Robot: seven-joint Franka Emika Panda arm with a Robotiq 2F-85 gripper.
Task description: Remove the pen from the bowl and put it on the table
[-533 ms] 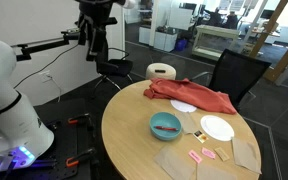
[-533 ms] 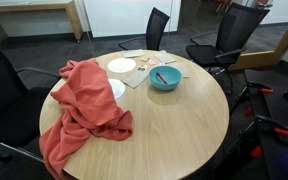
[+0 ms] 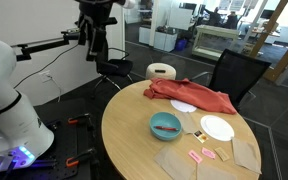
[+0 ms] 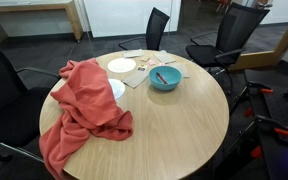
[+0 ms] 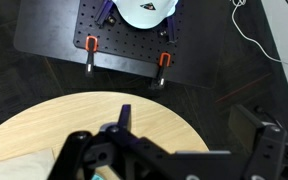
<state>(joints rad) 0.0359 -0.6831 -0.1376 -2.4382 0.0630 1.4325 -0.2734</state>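
The teal-blue bowl (image 3: 165, 126) stands on the round tan table (image 3: 132, 115), near the middle. It shows in both exterior views (image 4: 165, 78). The short red pen (image 3: 166, 128) lies inside the bowl (image 4: 161, 76). My gripper (image 3: 96, 45) hangs high above the table's edge and far from the bowl. In the wrist view the gripper (image 5: 189, 118) has its dark fingers apart, open and empty, over the table's edge (image 5: 74, 115). Only a bit of the bowl's rim shows at the bottom edge of the wrist view, and the pen is out of it.
A red cloth (image 3: 189, 95) lies on the table (image 4: 84, 105) and partly covers a white plate (image 4: 117, 88). Another white plate (image 3: 217, 128), brown mats and small pink pieces (image 3: 206, 154) lie next to the bowl. Black chairs (image 3: 234, 72) (image 4: 159, 25) stand around the table.
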